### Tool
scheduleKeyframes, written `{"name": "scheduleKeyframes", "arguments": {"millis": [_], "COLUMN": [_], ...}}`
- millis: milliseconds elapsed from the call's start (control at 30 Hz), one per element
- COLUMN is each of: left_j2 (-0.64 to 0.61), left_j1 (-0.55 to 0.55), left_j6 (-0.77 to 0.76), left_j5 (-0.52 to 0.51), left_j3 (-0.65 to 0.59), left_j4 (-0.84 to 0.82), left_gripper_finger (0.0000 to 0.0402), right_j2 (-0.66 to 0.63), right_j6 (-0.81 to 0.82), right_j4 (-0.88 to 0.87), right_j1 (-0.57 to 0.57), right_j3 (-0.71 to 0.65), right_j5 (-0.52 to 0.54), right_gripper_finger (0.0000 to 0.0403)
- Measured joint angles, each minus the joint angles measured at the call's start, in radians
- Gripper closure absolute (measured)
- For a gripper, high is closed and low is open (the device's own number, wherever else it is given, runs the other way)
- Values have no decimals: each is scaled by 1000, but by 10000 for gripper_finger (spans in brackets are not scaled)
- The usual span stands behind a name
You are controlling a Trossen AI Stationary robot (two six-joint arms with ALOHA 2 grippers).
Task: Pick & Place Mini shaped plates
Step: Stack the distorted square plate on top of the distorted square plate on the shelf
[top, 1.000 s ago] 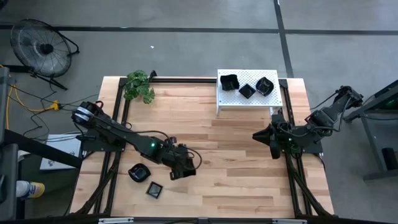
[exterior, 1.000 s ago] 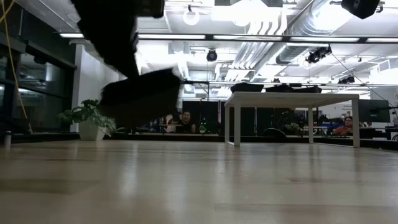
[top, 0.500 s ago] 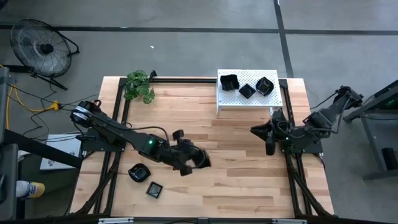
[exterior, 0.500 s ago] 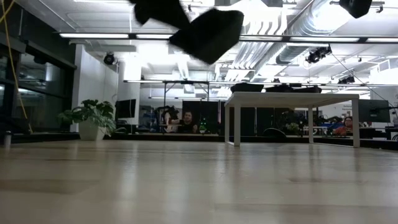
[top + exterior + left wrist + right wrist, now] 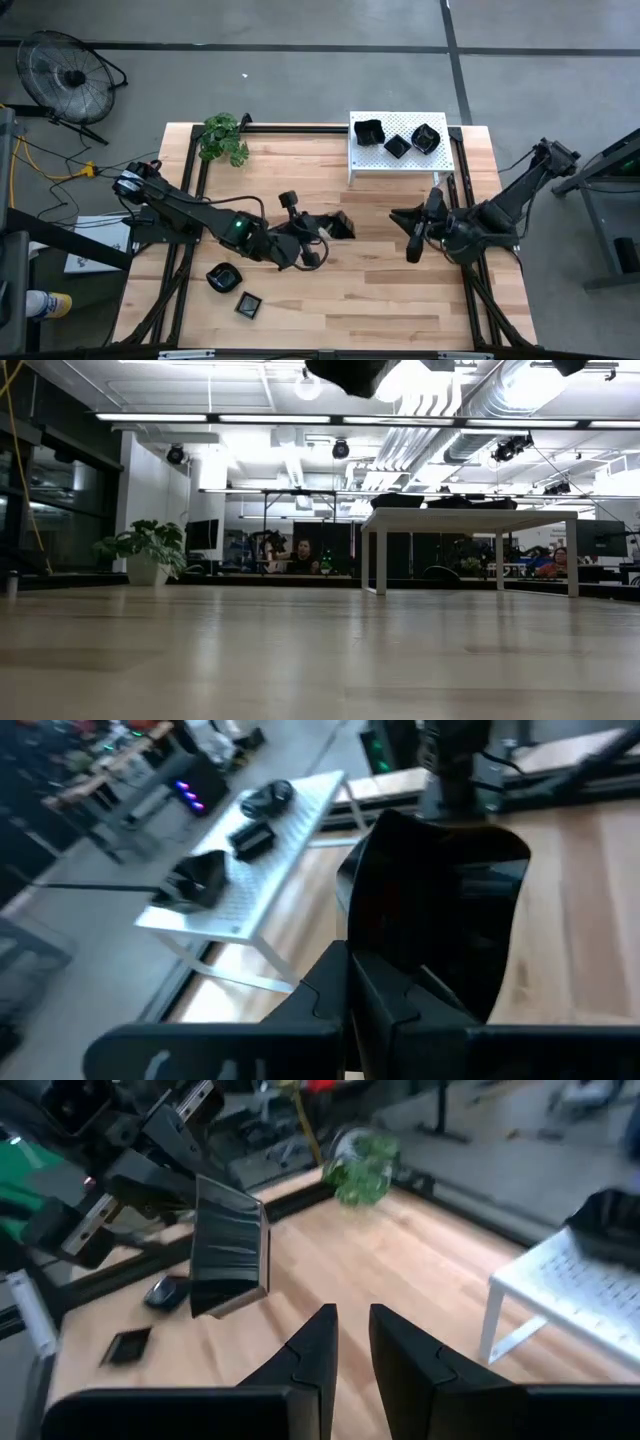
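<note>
Left gripper (image 5: 330,228) clenched on black mini plate (image 5: 343,225), airborne mid-table, white rack (image 5: 400,160) toward 1 o'clock. Right gripper (image 5: 412,235) at 3 o'clock, fingers slightly parted, empty. Likely light, stiff, glossy-slick, chip-prone; rim pinch best, firm.

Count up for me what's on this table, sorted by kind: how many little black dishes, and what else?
Black mini plates: 6 (3 on the rack, 2 on the table, 1 in the left gripper)
White rack: 1
Potted plant: 1
Total: 8
</note>
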Motion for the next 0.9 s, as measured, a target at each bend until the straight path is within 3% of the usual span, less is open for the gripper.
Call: {"name": "scheduleKeyframes", "arguments": {"millis": [233, 400, 700, 900], "left_j2": [0, 1, 1, 2], "left_j1": [0, 0, 8, 52], "left_j6": [5, 106, 347, 364], "left_j5": [-112, -158, -155, -36], "left_j3": [41, 42, 42, 42], "left_j4": [18, 151, 383, 436], "left_gripper_finger": [401, 401, 401, 401], "right_j2": [78, 120, 135, 135], "right_j6": [-5, -6, -9, -66], "right_j4": [38, 77, 101, 160], "right_j1": [78, 104, 103, 103], "right_j3": [0, 0, 0, 0], "right_j5": [212, 283, 320, 335], "right_gripper_finger": [346, 346, 346, 346]}}
